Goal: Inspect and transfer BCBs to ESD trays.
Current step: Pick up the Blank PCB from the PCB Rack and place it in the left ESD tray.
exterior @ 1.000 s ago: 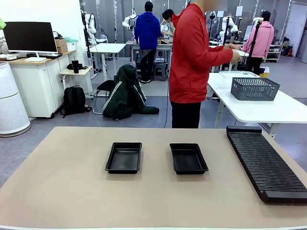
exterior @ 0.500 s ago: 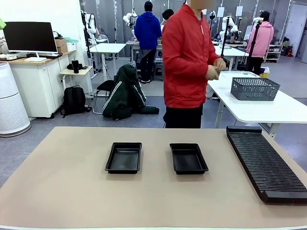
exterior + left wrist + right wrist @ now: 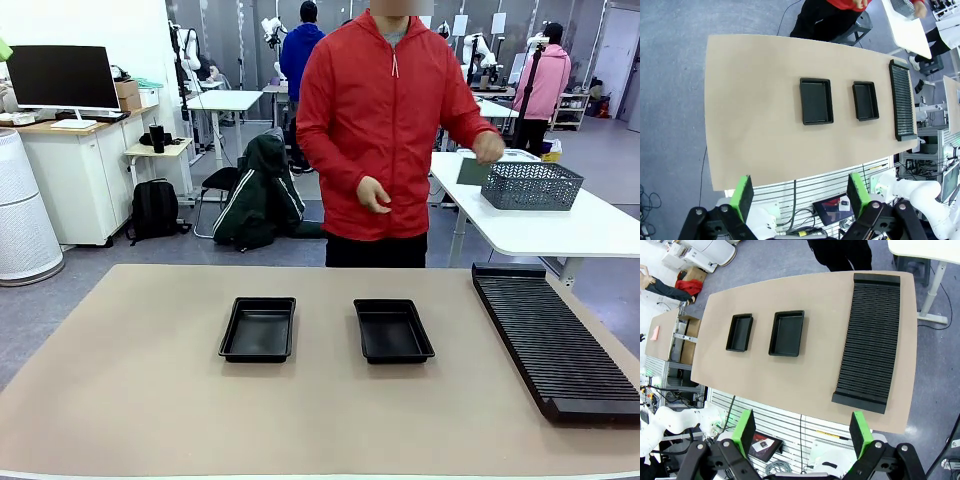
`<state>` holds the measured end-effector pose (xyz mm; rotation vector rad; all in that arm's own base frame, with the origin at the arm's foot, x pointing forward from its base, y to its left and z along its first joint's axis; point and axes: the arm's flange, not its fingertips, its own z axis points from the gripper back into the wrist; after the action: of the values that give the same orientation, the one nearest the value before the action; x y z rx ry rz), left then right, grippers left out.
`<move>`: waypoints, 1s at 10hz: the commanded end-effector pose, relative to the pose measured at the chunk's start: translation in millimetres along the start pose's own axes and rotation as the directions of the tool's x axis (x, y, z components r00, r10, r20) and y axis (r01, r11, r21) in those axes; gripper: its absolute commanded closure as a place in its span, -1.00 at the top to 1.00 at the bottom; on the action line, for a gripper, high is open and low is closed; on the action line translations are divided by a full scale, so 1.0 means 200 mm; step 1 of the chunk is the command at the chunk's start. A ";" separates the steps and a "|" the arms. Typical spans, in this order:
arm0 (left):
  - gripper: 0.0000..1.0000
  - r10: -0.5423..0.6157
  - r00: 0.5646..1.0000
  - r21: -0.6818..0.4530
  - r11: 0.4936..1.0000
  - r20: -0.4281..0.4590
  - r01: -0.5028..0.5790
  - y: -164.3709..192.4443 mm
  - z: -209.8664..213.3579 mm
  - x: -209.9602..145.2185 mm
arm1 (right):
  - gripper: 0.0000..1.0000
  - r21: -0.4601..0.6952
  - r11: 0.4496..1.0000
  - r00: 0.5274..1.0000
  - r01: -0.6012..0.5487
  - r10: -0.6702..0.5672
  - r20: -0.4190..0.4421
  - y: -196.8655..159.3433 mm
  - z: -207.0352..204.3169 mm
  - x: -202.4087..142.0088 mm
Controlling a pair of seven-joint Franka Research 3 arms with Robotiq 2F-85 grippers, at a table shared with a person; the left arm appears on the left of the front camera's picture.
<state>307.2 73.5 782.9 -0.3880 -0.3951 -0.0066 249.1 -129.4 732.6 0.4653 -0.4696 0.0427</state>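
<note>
Two empty black ESD trays lie side by side mid-table: the left tray [image 3: 258, 329] and the right tray [image 3: 393, 330]. They also show from above as the left tray [image 3: 816, 100] and right tray [image 3: 865, 101], and again as the left tray [image 3: 740, 332] and right tray [image 3: 787, 333]. A person in a red jacket stands at the far edge holding one grey-green BCB [image 3: 472, 171] in a raised hand beside the mesh basket. My left gripper [image 3: 801, 194] and right gripper [image 3: 802, 432] hang open high above the table, holding nothing.
A long black ribbed rack [image 3: 555, 340] lies along the table's right side and appears in the overhead views too, as the rack [image 3: 903, 107] and the rack [image 3: 870, 357]. A dark mesh basket [image 3: 531, 185] stands on a white side table behind it.
The person has turned from the side table to face my table and now holds a board out to the right. Trays, rack and both grippers have not moved.
</note>
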 end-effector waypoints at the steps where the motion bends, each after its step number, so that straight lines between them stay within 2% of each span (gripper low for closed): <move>1: 1.00 0.000 1.000 0.000 1.000 0.003 0.000 0.00 0.00 -0.01 | 1.00 0.005 1.000 1.000 -0.001 0.001 -0.001 0.00 0.00 0.00; 10: 1.00 0.000 1.000 0.000 1.000 0.003 0.000 0.00 0.00 -0.01 | 1.00 0.005 1.000 1.000 -0.001 0.001 -0.001 0.00 0.00 0.00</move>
<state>307.2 73.5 782.9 -0.3880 -0.3951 -0.0066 249.1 -129.4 732.6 0.4653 -0.4696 0.0427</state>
